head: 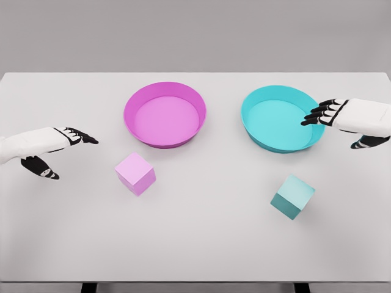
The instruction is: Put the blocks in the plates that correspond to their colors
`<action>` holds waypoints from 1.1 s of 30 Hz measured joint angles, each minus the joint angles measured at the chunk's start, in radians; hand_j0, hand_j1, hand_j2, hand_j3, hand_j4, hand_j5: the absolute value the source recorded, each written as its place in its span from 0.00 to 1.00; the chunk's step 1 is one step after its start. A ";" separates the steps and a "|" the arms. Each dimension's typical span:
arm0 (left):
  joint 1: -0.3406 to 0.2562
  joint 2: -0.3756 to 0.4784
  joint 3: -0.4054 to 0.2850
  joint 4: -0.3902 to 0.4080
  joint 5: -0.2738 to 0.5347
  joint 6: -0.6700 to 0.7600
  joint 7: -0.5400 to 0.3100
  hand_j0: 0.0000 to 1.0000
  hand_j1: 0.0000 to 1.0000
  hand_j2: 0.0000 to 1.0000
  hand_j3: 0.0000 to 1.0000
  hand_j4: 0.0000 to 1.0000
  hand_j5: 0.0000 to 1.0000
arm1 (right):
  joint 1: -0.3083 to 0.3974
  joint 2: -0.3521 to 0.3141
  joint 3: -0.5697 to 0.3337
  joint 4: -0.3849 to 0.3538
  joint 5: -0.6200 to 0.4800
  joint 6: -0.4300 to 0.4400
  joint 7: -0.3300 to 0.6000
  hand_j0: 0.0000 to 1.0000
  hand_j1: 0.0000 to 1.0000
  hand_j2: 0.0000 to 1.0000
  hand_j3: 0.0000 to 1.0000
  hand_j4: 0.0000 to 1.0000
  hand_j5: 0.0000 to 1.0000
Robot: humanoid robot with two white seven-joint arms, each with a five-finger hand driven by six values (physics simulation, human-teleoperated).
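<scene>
Both hands were empty with fingers extended and apart: left hand (46,148) hovered over the white table (195,244) at the left edge, right hand (351,119) reached over the right rim of the cyan plate (281,119). Pink plate (165,115) sat to the left of the cyan plate, apart from it. Pink block (135,173) rested just in front of the pink plate; cyan block (292,196) rested in front of the cyan plate, clear of its rim.

Bright, even light; faint shadows
</scene>
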 measured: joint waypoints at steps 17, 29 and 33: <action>-0.022 -0.056 -0.042 -0.149 0.002 0.000 0.005 1.00 1.00 1.00 1.00 1.00 1.00 | -0.327 -0.080 0.233 -0.056 -0.001 0.000 0.005 1.00 1.00 1.00 1.00 1.00 1.00; -0.037 -0.106 -0.078 -0.176 -0.010 0.000 0.001 1.00 1.00 1.00 1.00 1.00 1.00 | -0.324 -0.197 0.343 -0.238 0.001 0.000 0.007 1.00 1.00 1.00 1.00 1.00 1.00; -0.044 -0.132 -0.100 -0.176 -0.048 0.000 0.002 1.00 1.00 1.00 1.00 1.00 1.00 | -0.319 -0.198 0.342 -0.265 -0.001 0.000 0.005 1.00 1.00 1.00 1.00 1.00 1.00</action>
